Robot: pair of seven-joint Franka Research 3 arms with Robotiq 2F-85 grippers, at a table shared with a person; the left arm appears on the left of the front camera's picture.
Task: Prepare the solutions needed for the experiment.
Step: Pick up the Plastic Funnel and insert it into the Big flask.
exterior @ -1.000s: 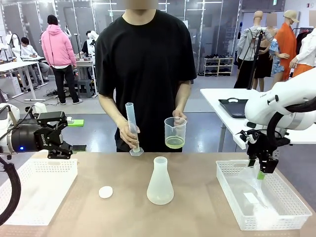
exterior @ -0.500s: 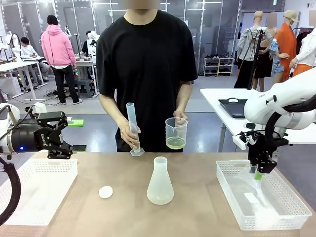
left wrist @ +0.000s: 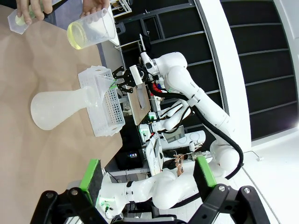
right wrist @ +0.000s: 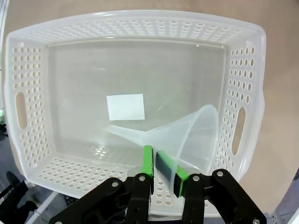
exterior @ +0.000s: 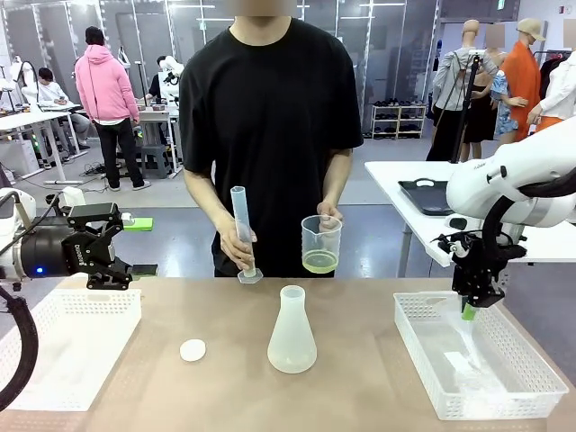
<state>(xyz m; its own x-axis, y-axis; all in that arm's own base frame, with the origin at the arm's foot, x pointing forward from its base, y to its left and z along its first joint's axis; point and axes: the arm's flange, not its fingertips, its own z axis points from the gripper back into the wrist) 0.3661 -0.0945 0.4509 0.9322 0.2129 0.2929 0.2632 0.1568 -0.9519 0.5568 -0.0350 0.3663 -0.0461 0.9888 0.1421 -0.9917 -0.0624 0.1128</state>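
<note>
The right gripper [right wrist: 161, 169] was pinched shut on the funnel [right wrist: 196, 135] in the basket [right wrist: 140, 28], the left gripper [exterior: 137, 246] was wide open and empty, and the solutions [exterior: 319, 262] sat, not yet poured, in the person's cup [exterior: 320, 232].

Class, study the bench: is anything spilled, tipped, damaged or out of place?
Nothing stands out. The flask stands upright, the table shows no spill, the yellow-green liquid sits inside the person's beaker, and the right gripper holds the funnel over the basket.
</note>
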